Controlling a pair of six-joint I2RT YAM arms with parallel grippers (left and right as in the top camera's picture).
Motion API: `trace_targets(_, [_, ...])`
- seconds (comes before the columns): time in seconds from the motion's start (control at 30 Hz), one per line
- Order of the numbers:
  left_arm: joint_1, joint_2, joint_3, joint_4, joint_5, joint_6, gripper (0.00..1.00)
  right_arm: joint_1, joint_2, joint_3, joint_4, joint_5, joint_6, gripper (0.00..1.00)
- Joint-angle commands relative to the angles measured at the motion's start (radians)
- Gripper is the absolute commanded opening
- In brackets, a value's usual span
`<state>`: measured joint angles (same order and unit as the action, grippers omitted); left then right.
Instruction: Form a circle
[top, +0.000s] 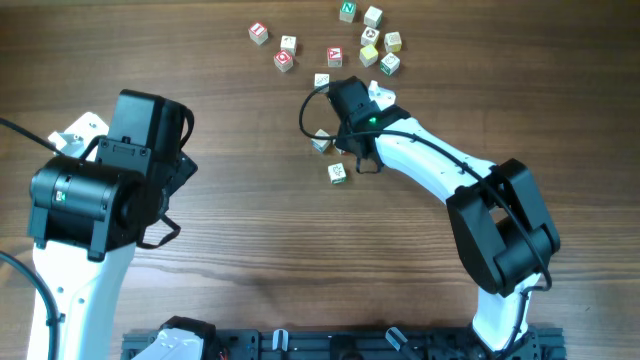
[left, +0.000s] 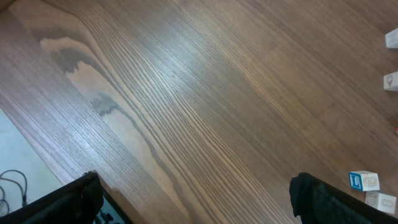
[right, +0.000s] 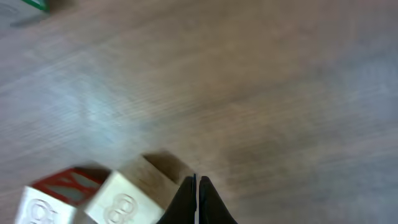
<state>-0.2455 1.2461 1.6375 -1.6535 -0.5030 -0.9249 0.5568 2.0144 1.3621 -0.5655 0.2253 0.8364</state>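
From where I stand, the circle (top: 381, 96) is no ring at all, just a tight little clump of pale letter cubes on the table (top: 250, 230). It sits beside the black head of the right arm, which covers part of it. The right wrist view is blurred and shows three cubes, two of them touching each other and cut off at the bottom edge. One carries a red marking, but I can't read the letters.

The right gripper (right: 198, 186) has its fingers pressed together with nothing between them. The tips sit just beside the paler cube, and I can't tell whether they touch it.

A scatter of letter cubes (top: 370, 36) lies farther up the table, well apart from the left arm. A lone cube (top: 337, 172) lies just below the right arm, and another cube (top: 321, 143) peeks out from under its cable.

The left gripper (left: 194, 180) is spread wide over bare wood, holding nothing. Only its fingertips show, at the bottom corners of its view.
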Motion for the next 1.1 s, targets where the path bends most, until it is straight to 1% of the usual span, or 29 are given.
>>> trace_targets(0.0, [0.008,-0.006,0.003,0.0,-0.003,0.002,1.0,0.007,0.0,0.01,-0.024,-0.026,0.064,0.05])
trace_targets(0.3, [0.008,-0.006,0.003,0.0,-0.003,0.002,1.0,0.011,0.0,0.01,-0.027,-0.104,0.054,0.05])
trace_targets(1.07, [0.008,-0.006,0.003,0.0,-0.003,0.002,1.0,0.029,0.001,0.01,0.002,-0.104,0.053,0.04])
